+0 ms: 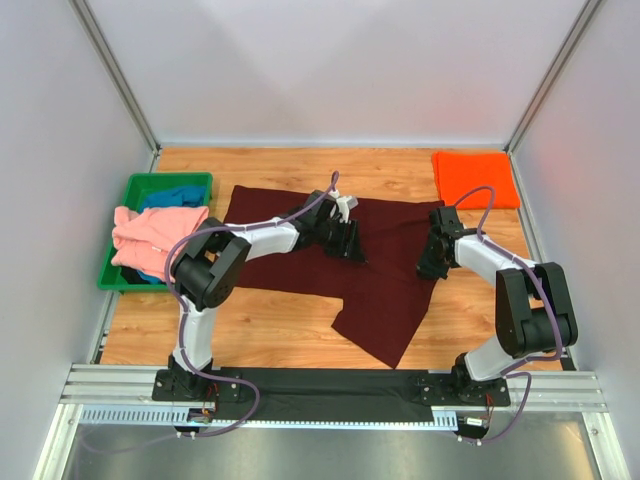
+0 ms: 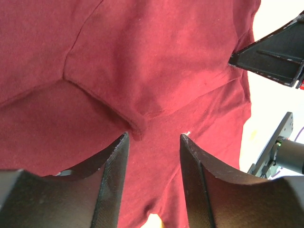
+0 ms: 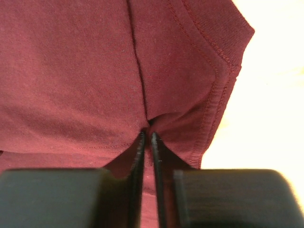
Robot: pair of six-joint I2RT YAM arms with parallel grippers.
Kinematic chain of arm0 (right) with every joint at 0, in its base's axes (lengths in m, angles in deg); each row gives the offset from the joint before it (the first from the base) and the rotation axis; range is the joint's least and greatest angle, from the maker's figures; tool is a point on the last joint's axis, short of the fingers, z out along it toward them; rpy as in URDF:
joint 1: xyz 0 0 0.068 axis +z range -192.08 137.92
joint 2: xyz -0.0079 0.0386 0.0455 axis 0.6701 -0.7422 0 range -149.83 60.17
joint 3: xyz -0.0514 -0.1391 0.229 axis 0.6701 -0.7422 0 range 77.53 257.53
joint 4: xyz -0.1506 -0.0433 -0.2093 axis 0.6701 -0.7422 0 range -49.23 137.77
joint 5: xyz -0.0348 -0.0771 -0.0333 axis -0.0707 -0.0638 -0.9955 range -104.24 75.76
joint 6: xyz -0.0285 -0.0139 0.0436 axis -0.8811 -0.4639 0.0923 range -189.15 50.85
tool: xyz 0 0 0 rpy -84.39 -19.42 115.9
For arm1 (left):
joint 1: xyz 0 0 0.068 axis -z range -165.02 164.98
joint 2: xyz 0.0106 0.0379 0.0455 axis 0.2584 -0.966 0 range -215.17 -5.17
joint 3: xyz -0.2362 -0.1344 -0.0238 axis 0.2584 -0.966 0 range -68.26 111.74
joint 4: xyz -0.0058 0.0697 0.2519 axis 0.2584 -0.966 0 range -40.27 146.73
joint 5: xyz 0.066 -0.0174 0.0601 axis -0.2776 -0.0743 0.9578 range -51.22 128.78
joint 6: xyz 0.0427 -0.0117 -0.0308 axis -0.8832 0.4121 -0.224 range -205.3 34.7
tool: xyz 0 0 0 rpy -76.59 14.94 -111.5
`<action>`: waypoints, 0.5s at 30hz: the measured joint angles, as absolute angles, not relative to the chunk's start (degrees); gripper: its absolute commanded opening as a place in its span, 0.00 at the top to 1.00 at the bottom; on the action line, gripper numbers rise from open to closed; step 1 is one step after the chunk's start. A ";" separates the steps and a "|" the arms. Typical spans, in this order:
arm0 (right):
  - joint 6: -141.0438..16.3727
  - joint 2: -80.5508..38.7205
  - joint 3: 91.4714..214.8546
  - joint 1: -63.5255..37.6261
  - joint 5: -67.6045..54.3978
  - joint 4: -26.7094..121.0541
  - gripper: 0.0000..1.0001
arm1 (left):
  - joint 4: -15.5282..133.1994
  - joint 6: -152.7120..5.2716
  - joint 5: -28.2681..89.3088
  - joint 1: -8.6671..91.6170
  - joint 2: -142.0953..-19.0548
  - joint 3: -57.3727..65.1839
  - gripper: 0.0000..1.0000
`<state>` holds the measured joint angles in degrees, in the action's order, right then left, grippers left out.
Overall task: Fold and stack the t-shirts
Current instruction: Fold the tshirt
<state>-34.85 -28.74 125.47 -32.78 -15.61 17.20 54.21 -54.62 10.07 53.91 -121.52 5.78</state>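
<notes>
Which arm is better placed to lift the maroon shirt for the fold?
Likely right: the right gripper is shut on the maroon t-shirt near its stitched hem; the left gripper is open over the cloth, holding nothing.

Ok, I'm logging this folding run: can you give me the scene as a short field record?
maroon shirt: spread out mid-table
left end effector: open above the maroon shirt
right end effector: shut on maroon shirt near a hemmed edge
orange shirt: folded, far right
tray: far left, holds pink shirt and blue shirt
</notes>
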 measured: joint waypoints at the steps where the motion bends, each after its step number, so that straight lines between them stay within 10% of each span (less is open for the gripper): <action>1: -34.93 -28.76 125.54 -32.78 -15.59 17.11 0.81 | 54.21 -54.67 10.01 53.91 -121.63 5.97 0.47; 15: -35.37 -28.67 125.69 -32.78 -15.26 16.87 0.71 | 54.19 -54.60 8.76 53.91 -123.71 7.98 0.90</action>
